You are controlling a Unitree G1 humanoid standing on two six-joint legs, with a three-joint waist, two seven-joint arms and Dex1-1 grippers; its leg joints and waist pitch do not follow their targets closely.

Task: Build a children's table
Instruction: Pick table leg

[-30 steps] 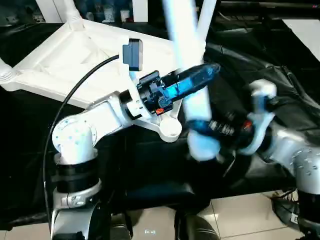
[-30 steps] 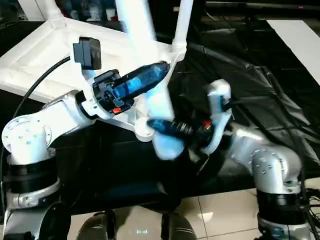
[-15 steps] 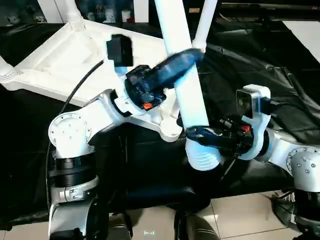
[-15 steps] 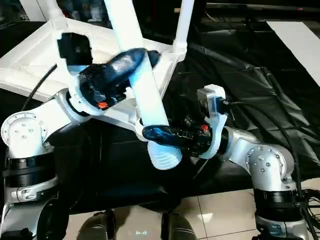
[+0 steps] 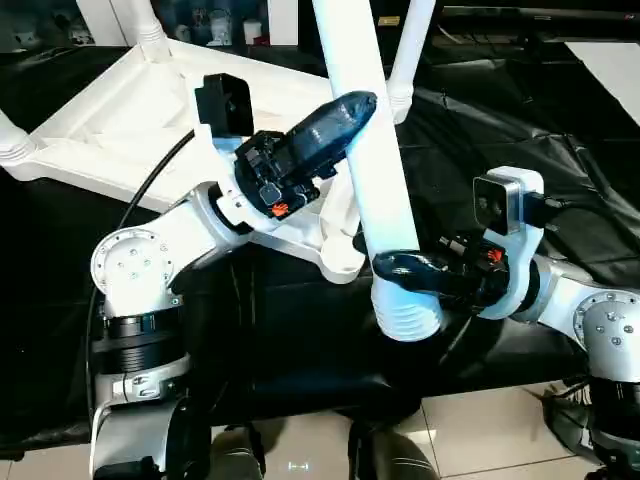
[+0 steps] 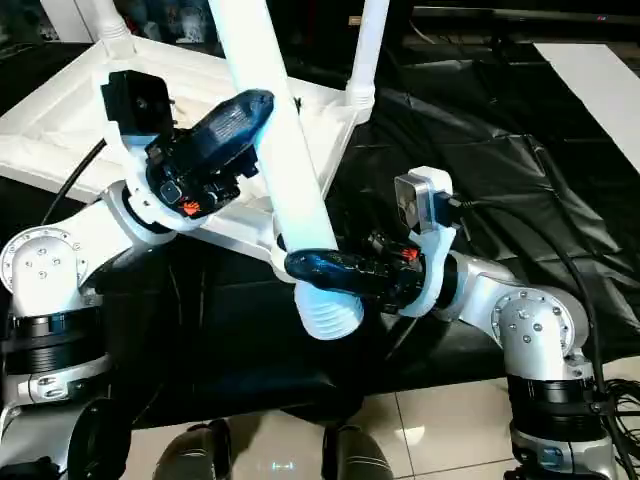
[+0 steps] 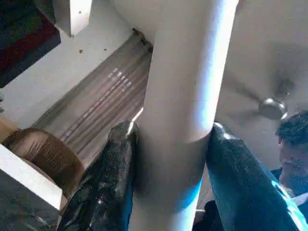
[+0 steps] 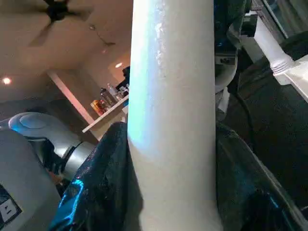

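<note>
A large white plastic rectangular tabletop (image 5: 120,120) lies underside up on a counter draped in black cloth (image 5: 520,130). Three white tubular legs stand in its far and left corner sockets. The fourth long white tubular leg (image 5: 375,180) is held tilted, clamped by both the left claw (image 5: 335,115) and right claw (image 5: 410,268), just beside the empty near corner socket (image 5: 340,262). Seating it appears the only step left.

Held leg (image 5: 375,170): top cut off by frame edge (upper end out of sight).
Tabletop (image 5: 120,120): near corner socket partly hidden behind held leg.
Far legs (image 5: 412,45): tops cropped.
</note>
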